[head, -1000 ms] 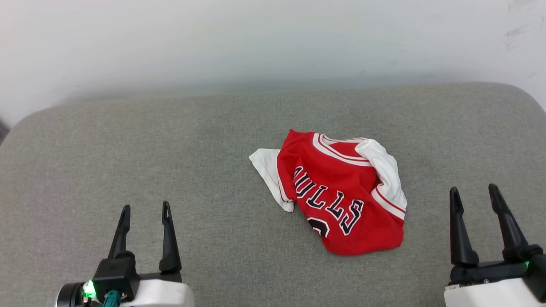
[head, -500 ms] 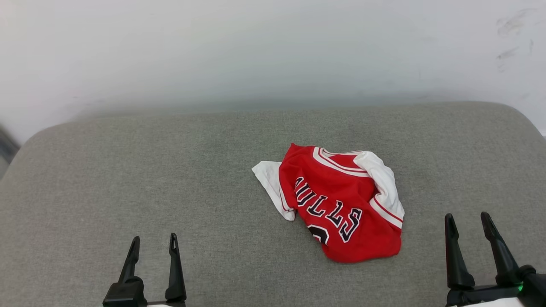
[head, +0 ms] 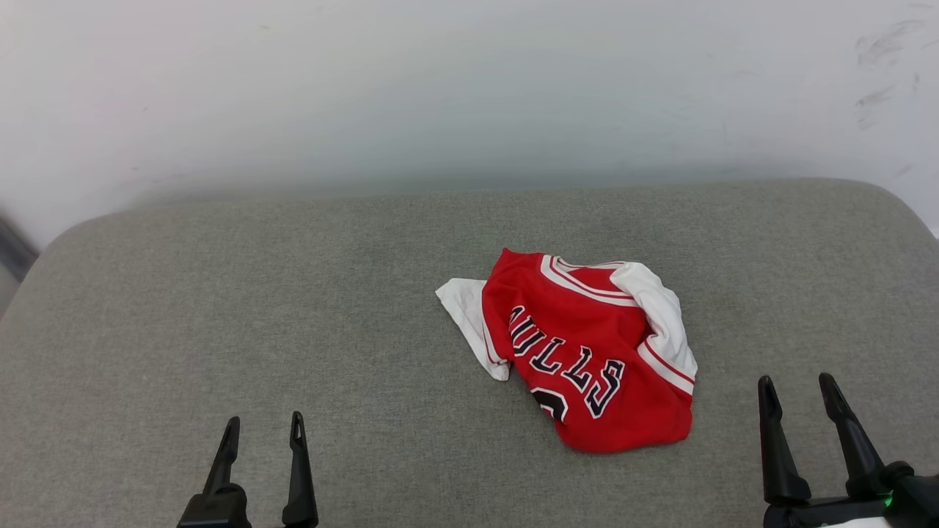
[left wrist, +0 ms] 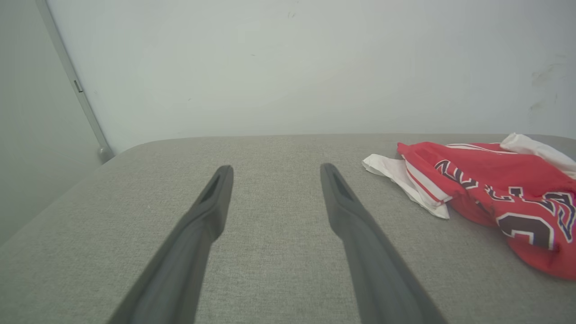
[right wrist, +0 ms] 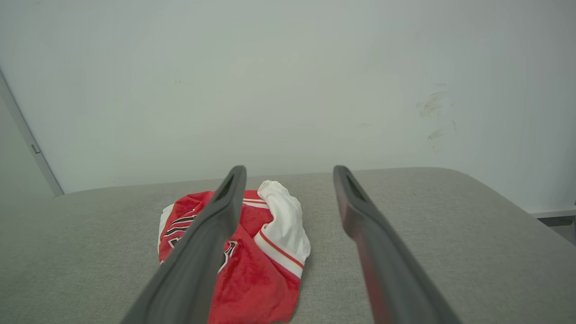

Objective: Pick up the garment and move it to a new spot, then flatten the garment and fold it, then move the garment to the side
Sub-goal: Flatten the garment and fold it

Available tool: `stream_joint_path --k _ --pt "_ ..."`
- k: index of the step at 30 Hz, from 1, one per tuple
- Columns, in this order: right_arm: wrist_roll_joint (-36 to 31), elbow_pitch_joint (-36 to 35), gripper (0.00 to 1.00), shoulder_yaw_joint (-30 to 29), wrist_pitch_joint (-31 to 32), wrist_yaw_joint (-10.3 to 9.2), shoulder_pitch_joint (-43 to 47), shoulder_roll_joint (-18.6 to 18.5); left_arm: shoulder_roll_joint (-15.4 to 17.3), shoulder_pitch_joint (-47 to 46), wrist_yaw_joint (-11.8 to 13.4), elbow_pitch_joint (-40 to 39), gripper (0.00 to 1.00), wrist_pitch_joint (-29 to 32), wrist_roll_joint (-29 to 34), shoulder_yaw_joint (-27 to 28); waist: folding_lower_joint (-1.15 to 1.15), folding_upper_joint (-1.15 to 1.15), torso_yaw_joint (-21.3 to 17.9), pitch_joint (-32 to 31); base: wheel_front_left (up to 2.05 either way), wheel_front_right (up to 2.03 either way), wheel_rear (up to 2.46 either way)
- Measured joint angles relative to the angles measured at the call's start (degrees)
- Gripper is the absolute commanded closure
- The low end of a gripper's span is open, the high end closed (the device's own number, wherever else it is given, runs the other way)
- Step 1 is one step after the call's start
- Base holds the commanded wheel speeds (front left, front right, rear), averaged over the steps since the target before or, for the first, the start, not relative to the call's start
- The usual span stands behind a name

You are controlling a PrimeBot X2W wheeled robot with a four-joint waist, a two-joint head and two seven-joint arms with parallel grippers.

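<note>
The garment (head: 587, 352) lies bunched right of centre on the padded worktop (head: 220, 293), left pincer (head: 264, 429) and right pincer (head: 796, 385) both apart and empty, so a shallow pinch may catch one layer and twist it.

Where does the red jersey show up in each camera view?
Head view: jersey right of centre on the grey cushion.
Left wrist view: jersey at the right edge.
Right wrist view: jersey lower middle, partly behind one jaw.
Shared landmark: dark scuffs on the white wall.

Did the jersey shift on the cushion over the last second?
No. The garment sits equally far from the cushion back edge; the camera shifted instead.
</note>
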Motion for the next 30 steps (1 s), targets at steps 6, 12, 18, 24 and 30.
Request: stream_joint_path --k 6,12,18,24,30 --pt "-0.4 -1.5 0.00 -1.9 0.0 0.00 -1.3 0.0 -0.6 0.0 -0.5 0.3 0.00 0.0 0.4 0.8 0.00 0.00 0.3 0.1 0.00 0.00 0.00" --pt "-4.8 -6.5 0.00 -3.2 0.0 0.00 -9.7 0.0 -0.9 -0.2 -0.6 0.3 0.00 0.0 0.7 1.5 0.00 0.00 0.2 0.9 0.00 0.00 0.00" --pt "-8.6 -4.3 0.00 -0.1 0.0 0.00 -20.5 -4.5 -1.0 -0.9 -1.0 0.3 0.00 0.0 0.7 1.9 0.00 0.00 0.1 2.3 0.00 0.00 0.00" --pt "-5.4 6.3 0.00 10.3 2.9 0.01 -31.6 -16.0 -1.1 -2.0 -1.4 0.3 0.00 0.0 0.8 2.3 0.00 0.00 0.0 4.0 0.00 0.00 0.00" --pt "6.8 13.3 0.00 24.1 20.8 0.01 -40.7 -25.3 -1.2 -3.6 -1.5 0.4 0.00 0.0 0.7 2.4 0.01 0.00 -0.1 6.0 0.00 0.00 0.00"
